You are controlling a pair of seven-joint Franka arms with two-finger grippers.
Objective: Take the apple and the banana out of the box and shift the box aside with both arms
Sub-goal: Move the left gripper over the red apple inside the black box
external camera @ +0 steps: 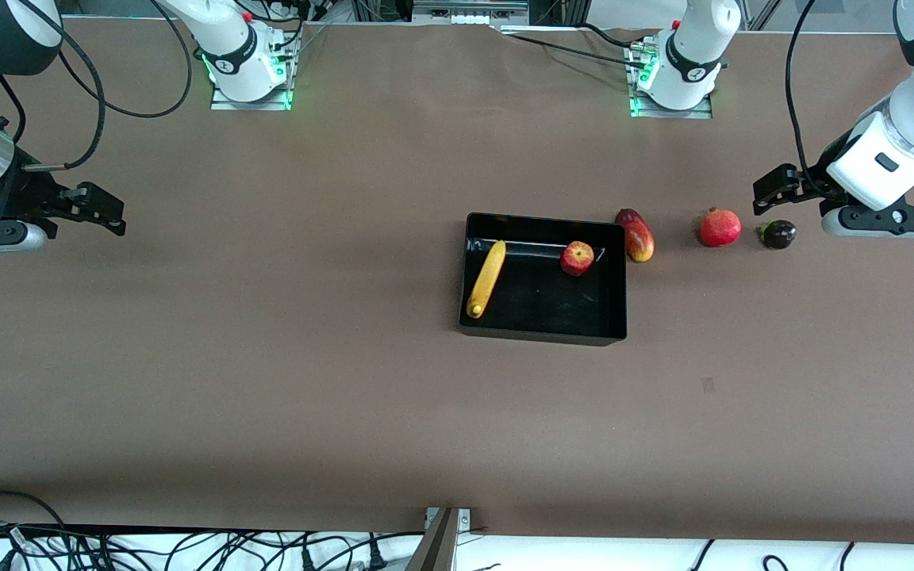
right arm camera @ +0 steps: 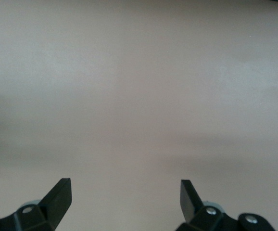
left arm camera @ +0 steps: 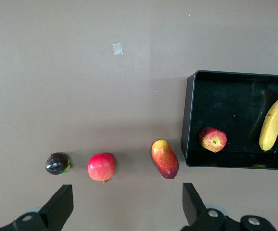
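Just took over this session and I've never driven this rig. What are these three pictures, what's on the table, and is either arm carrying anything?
Two robot arms work at one brown table. The big picture looks down from a camera facing them; the other two come from cameras on each arm's wrist.

The black box holds the banana and the apple. Beside it, toward the left arm's end, lie a mango, a pomegranate and a small dark fruit.

The left gripper is open and empty, above the table by the dark fruit. The right gripper, also open and empty, hangs over bare table at the right arm's end. Neither holds anything.
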